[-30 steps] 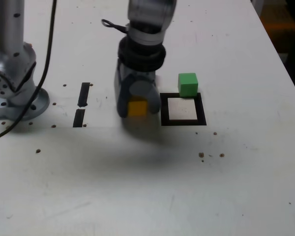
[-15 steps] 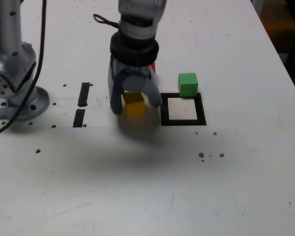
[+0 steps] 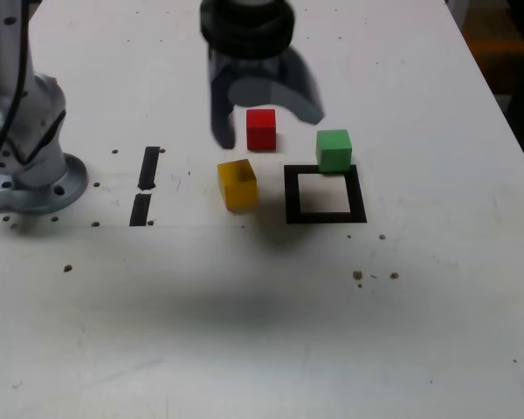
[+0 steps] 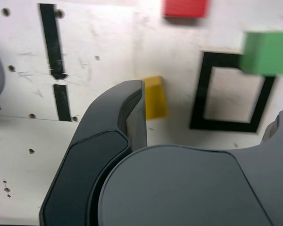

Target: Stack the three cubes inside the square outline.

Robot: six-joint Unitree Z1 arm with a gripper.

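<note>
3 small cubes on a white table (image 3: 201, 314), placed around a black square outline (image 3: 292, 196).
In the exterior view, the green cube (image 3: 334, 151) sits across the outline's far edge; the yellow cube (image 3: 237, 185), turned slightly, lies left of the outline; the red cube (image 3: 261, 130) is beyond its far left corner. The gripper (image 3: 268, 131), fingers spread apart and holding nothing, is above the outline's far left side.

No text, label, brand, number or sign could be read in the exterior view or the wrist view.
</note>
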